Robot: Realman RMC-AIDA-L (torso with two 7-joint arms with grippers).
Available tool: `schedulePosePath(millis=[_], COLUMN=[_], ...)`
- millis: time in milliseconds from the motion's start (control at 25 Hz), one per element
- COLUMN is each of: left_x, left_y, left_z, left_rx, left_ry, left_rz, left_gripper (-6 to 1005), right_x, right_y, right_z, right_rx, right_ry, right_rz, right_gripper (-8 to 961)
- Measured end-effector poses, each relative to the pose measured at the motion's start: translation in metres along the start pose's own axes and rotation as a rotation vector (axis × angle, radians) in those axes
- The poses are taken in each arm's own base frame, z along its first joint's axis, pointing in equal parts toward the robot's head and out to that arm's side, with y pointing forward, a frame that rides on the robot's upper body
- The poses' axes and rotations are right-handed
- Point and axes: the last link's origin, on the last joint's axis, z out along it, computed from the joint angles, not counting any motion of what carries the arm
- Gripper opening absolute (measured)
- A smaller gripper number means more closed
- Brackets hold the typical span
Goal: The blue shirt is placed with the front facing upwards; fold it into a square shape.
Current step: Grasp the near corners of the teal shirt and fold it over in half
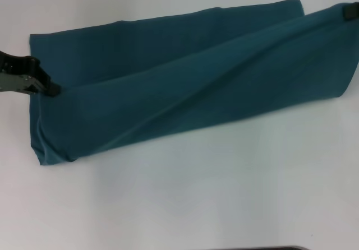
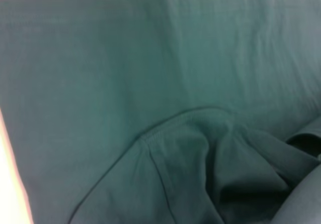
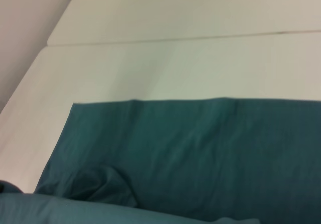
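**Mid-fold: both ends of the shirt held off the desk**

The near part of the white desk (image 1: 185, 205) is bare. Beyond it the blue shirt (image 1: 185, 93) stretches as a long band from the left side of the desk to the far right corner, its front layer raised and twisted diagonally over a flatter layer lying behind.

The main risk, as I judge it, is uneven carrying — the right end sits higher and farther than the left, so the lifted layer could land skewed and leave a crooked edge instead of a square. A bunched sleeve hem shows in the left wrist view, and it could get trapped inside the fold. A slip at either pinch would drop the layer early.

The left end effector (image 1: 49, 87) sits at the left edge of the cloth, closed on the shirt's fabric at the start of the diagonal crease. The right end effector (image 1: 350, 10) is just visible at the far right corner, touching the raised end of the shirt; whether its fingers are clamped I cannot tell.
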Motion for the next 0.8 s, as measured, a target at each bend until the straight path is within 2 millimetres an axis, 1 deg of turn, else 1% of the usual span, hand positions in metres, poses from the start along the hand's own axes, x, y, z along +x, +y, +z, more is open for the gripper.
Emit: schedulePosePath(millis=[120,240,400,480,640,800], left_x=[0.001,0.003,0.002,0.002,0.004,0.011], left_y=[0.001,0.001,-0.001,-0.001,-0.001,0.003], left_z=[-0.001,-0.005,-0.005,-0.004,-0.005,-0.005], left_rx=[0.001,0.004,0.007,0.007,0.007,0.011], left_ry=[0.011,0.035,0.039,0.041,0.055,0.074], left_rz=[0.005,0.006,0.003,0.002,0.002,0.013], left_gripper=[6,6,6,6,6,6], right_x=[0.001,-0.001,0.003,0.007,0.019,0.024], right_y=[0.001,0.001,-0.007,-0.008,-0.012,-0.017], right_z=[0.002,-0.004,-0.006,-0.006,0.006,0.011], right_rx=[-0.004,-0.017,-0.013,-0.026,0.009,0.021], right_ry=[0.006,-0.034,-0.091,-0.099,0.011,0.031], right_rz=[0.005,0.015,0.059,0.064,0.083,0.109], right_gripper=[27,27,28,29,30,31])
